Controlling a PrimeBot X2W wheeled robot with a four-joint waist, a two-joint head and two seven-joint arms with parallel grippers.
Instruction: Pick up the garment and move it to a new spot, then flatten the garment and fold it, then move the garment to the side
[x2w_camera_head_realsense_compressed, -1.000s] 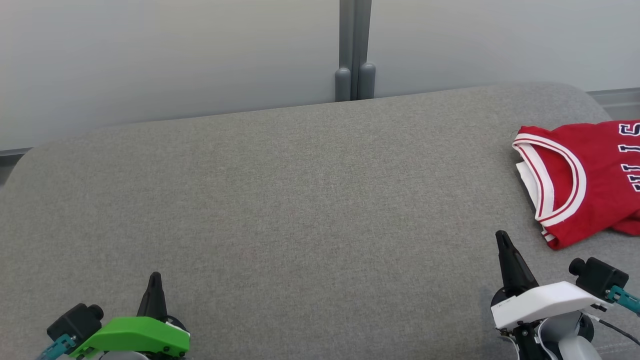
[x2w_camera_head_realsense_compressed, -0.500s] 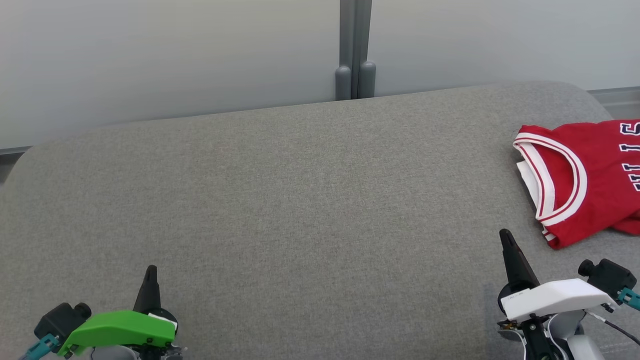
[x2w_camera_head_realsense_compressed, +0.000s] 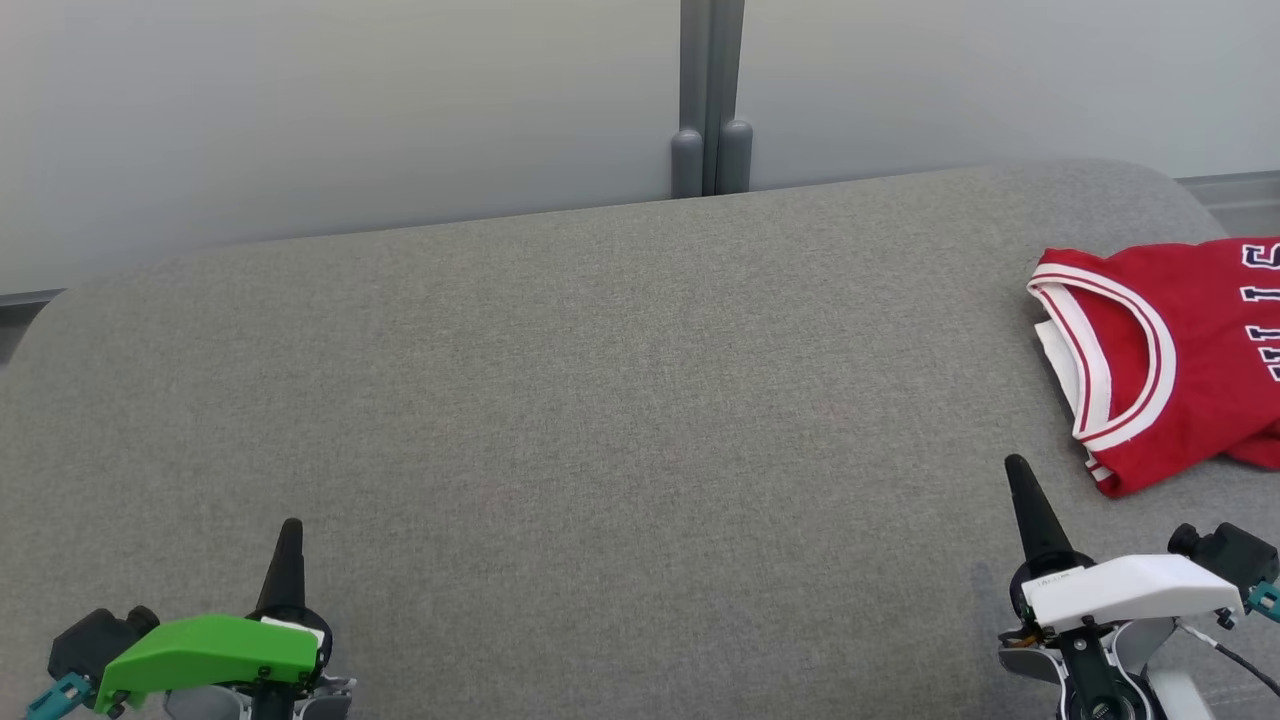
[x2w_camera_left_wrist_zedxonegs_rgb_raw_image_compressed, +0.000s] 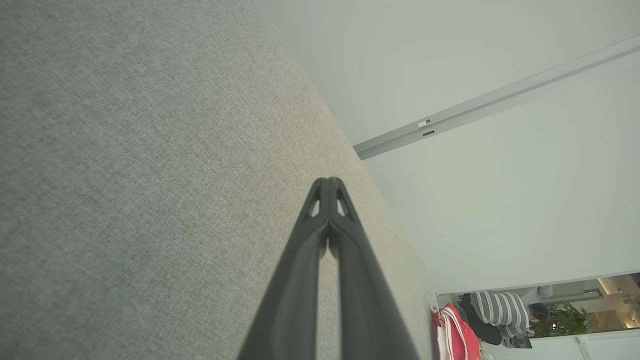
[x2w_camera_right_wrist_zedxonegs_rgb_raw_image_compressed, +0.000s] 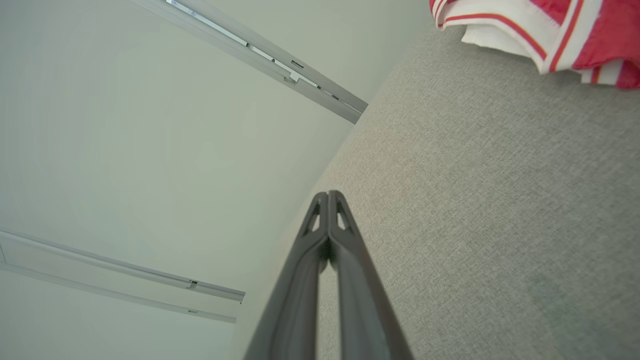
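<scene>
The garment (x2w_camera_head_realsense_compressed: 1190, 350) is a red jersey with white trim and dark letters. It lies folded at the right edge of the grey padded table (x2w_camera_head_realsense_compressed: 600, 420). Its trimmed edge shows at the top right of the right wrist view as the garment (x2w_camera_right_wrist_zedxonegs_rgb_raw_image_compressed: 545, 30), and a sliver of the garment (x2w_camera_left_wrist_zedxonegs_rgb_raw_image_compressed: 457, 335) shows in the left wrist view. My right gripper (x2w_camera_head_realsense_compressed: 1017, 465) is shut and empty, just in front of and left of the jersey, apart from it. My left gripper (x2w_camera_head_realsense_compressed: 290, 527) is shut and empty at the front left. Both pairs of fingers press together, as with the left gripper (x2w_camera_left_wrist_zedxonegs_rgb_raw_image_compressed: 328, 181) and the right gripper (x2w_camera_right_wrist_zedxonegs_rgb_raw_image_compressed: 327, 194).
A pale wall with a grey vertical post (x2w_camera_head_realsense_compressed: 710, 100) stands behind the table. The table's wide middle is bare grey fabric. In the left wrist view a person (x2w_camera_left_wrist_zedxonegs_rgb_raw_image_compressed: 500, 312) in a striped top sits far off beyond the table.
Both grippers have turned a little, the left one drifting left and the right one slightly right. The jersey has not moved.
</scene>
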